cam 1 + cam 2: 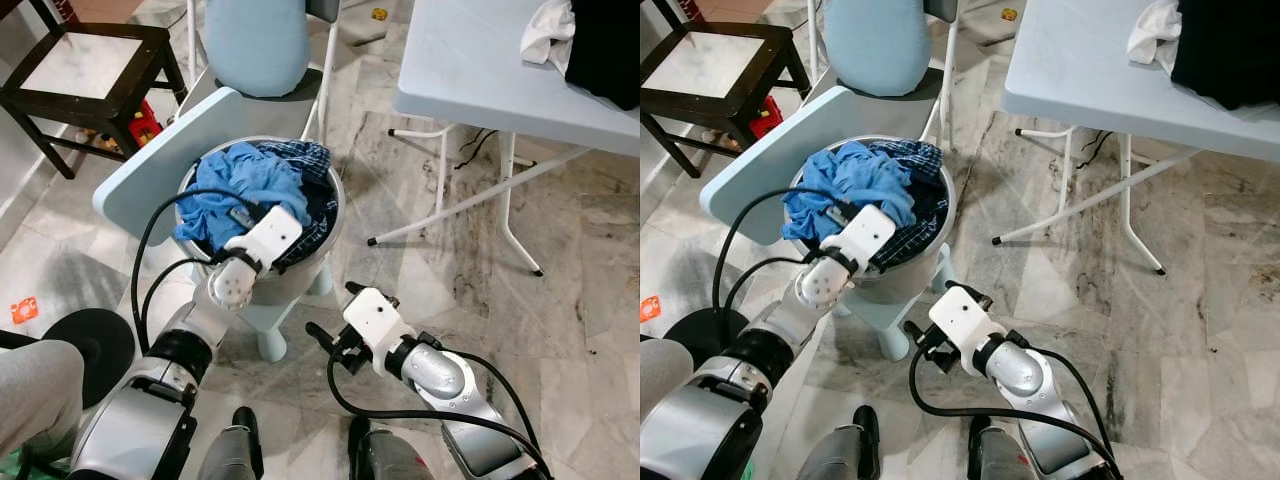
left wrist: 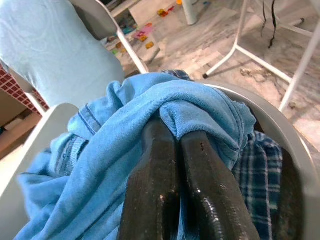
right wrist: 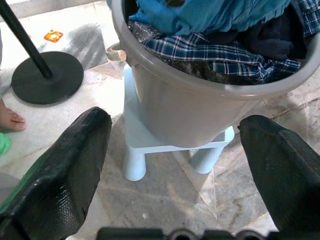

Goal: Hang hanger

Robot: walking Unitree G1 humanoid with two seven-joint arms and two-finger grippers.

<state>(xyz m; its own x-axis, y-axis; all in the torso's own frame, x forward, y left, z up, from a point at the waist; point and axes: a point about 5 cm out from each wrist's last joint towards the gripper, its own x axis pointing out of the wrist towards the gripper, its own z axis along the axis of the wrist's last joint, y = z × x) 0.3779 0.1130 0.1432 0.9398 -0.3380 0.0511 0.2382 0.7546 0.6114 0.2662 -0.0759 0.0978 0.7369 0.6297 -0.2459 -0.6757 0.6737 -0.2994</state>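
A grey bucket [image 1: 296, 280] stuffed with clothes stands on a small pale-blue stool [image 1: 272, 325]. A blue shirt [image 1: 238, 186] lies on top, over a checked garment [image 1: 318, 158]. My left gripper [image 2: 178, 133] is down in the bucket, its fingers pressed together with a fold of the blue shirt [image 2: 125, 125] draped over and caught at their tips. My right gripper [image 1: 336, 312] hovers low over the floor in front of the bucket and stool, open, with nothing between its fingers [image 3: 65, 175].
A pale-blue folding table [image 1: 470, 70] with white and black cloth stands at the right. A chair with a light-blue cushion [image 1: 258, 40] and a pale-blue board [image 1: 150, 165] are behind the bucket; a dark wooden chair [image 1: 80, 60] is far left. A black stand base [image 1: 95, 340] and a person's knee [image 1: 30, 385] are near left.
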